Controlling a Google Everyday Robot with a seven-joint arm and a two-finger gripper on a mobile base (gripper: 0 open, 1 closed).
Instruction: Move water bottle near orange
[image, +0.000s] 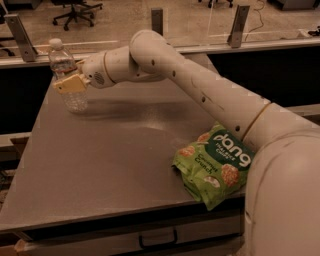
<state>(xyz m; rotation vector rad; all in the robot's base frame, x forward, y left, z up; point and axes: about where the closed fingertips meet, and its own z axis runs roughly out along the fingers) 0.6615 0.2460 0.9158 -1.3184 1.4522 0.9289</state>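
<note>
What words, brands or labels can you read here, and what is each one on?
"dang": white letters on the crinkled green snack bag at the grey table's near right edge.
Smaller print under it: too blurred to read.
Pale label on the clear ribbed plastic water bottle: unreadable; the robot's gripper is at it.

From here the scene looks dim and warm, everything tinted brown. The counter (100, 170) carries a soft sheen across its middle, and the light seems to fall from above. The arm (200, 87) throws a broad, soft-edged shadow beneath it. The gripper (69, 84) sits at the far left against the water bottle (61, 59), whose clear plastic catches pale highlights. The green bag (215, 162), near right, glints faintly. The far floor (125, 20) is brightest.
</note>
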